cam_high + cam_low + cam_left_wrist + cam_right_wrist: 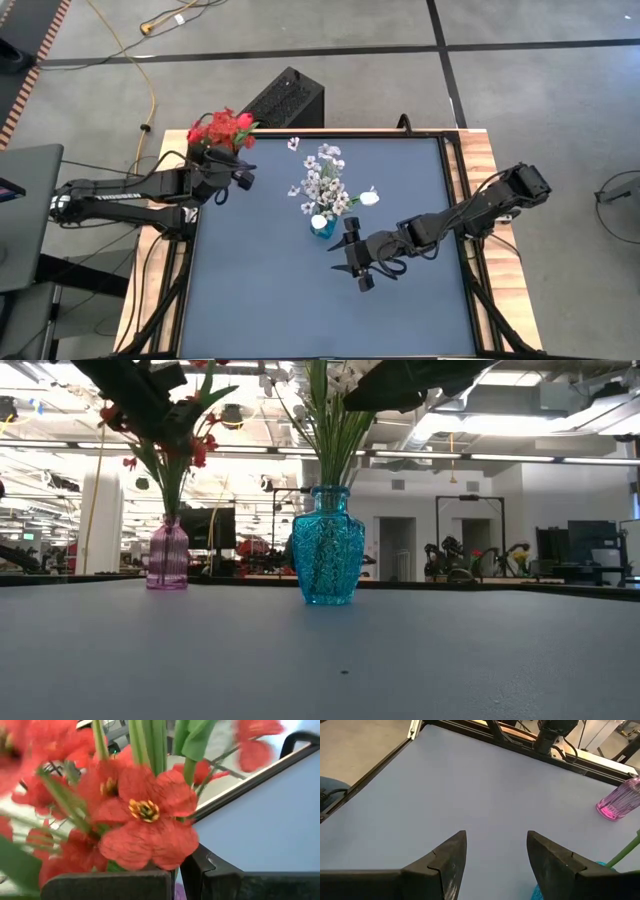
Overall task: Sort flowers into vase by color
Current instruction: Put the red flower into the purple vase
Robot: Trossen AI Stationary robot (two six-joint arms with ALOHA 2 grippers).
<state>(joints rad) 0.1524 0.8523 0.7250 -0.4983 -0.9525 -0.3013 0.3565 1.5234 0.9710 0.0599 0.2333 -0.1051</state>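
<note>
Right gripper (pixel 352 252) I list as spread and empty beside the blue vase (pixel 327 546) of white flowers (pixel 325 181); left gripper (pixel 243 172), clenched, sits against red flowers (pixel 222 128) in the pink vase (pixel 167 554).

Red flowers (pixel 145 820) crowd the left wrist view, blurred at the picture's edges and cut off at the left and top, hiding the pink vase (pixel 167 555) beneath them. In the low view, the top edge crops the blooms above the blue vase (pixel 327 547), and both arms show only as dark shapes. From above, white flowers (pixel 325 185) cover most of that vase.
</note>
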